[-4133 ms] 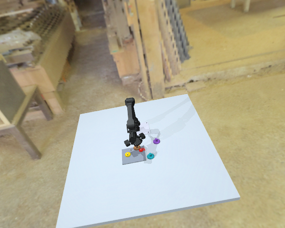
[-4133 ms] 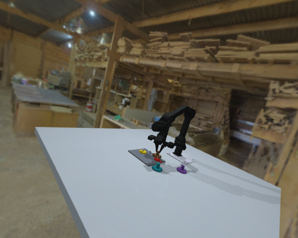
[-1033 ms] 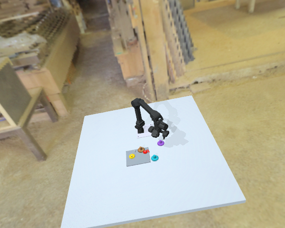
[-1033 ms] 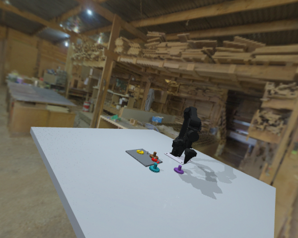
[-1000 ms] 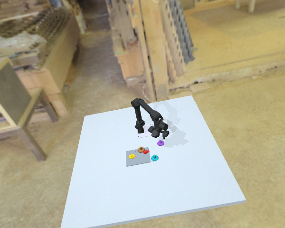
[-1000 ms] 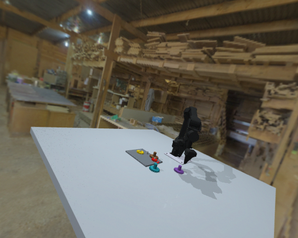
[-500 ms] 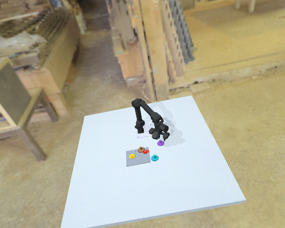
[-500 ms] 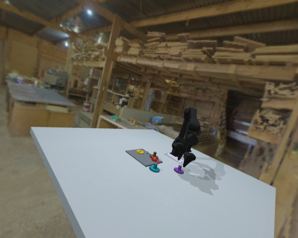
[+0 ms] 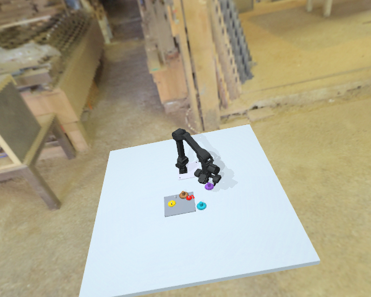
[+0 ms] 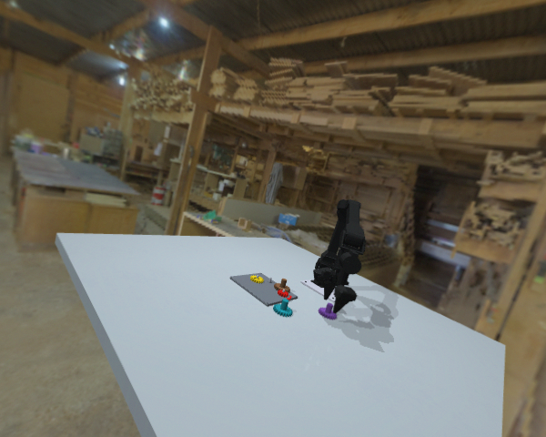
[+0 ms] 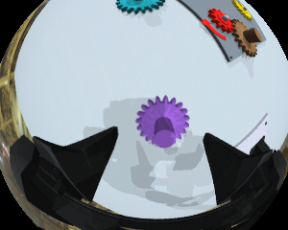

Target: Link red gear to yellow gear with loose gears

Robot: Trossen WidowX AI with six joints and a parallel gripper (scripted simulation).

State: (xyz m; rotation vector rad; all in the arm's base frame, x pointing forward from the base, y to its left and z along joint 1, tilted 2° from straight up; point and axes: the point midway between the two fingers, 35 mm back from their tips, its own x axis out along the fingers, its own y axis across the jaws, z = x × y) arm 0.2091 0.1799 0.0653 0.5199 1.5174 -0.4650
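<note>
The grey board (image 9: 179,211) (image 10: 263,295) (image 11: 230,52) bears the red gear (image 9: 188,198) (image 10: 282,293) (image 11: 220,19), the yellow gear (image 9: 170,203) (image 10: 256,279) (image 11: 241,9) and a brown gear (image 9: 183,195) (image 10: 278,286) (image 11: 242,40) right beside the red one. A bare peg (image 9: 175,197) (image 10: 270,279) stands near the brown gear. A purple gear (image 9: 208,187) (image 10: 325,313) (image 11: 151,115) stands upright on the table. My gripper (image 9: 208,184) (image 10: 331,304) (image 11: 162,134) is open, its fingers above and on either side of the purple gear's knob, not gripping it.
A teal gear (image 9: 201,206) (image 10: 282,310) (image 11: 140,6) with an upright knob stands on the table just off the board, near the red gear's side. The arm's white base plate (image 9: 187,176) (image 11: 258,135) lies behind the board. A red arrow (image 11: 213,30) lies beside the red gear.
</note>
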